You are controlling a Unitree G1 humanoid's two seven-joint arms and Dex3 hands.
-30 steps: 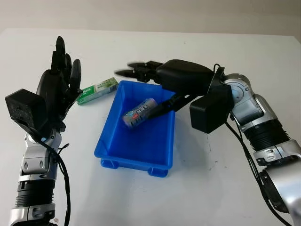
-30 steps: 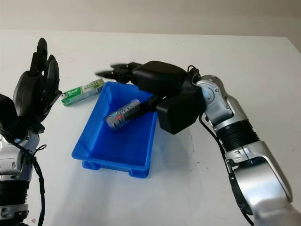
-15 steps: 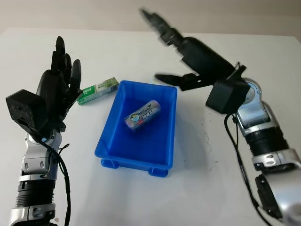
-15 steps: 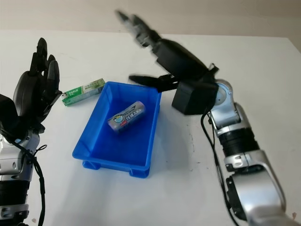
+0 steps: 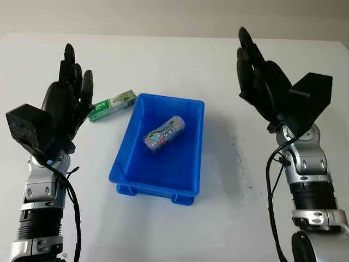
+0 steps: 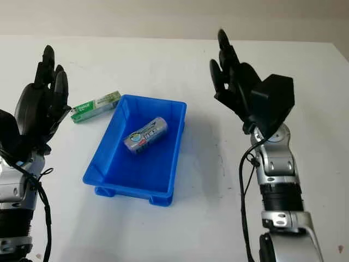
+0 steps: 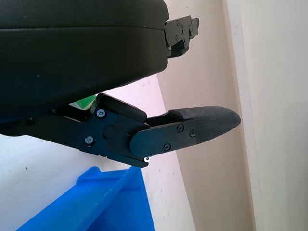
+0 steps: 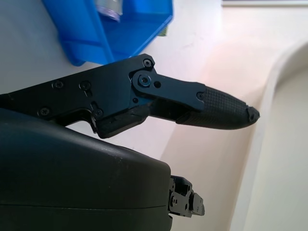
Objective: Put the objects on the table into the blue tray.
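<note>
Blue tray point(image 5: 192, 183) now holds the can point(image 5: 163, 133); the right hand point(image 5: 260, 82) has withdrawn to three o'clock, empty. At ten o'clock the green box point(image 5: 113, 105) remains on the counter point(image 5: 163, 229) beside the empty left hand point(image 5: 68, 103).

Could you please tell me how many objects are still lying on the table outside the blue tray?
1: the green box lies on the table just beyond the blue tray, at its far corner near the left hand.

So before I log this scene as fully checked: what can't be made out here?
- Green box: its near end is hidden behind the left hand, head views.
- Can in the blue tray: label print too small.
- Right wrist view: can cut off by the picture edge.
</note>
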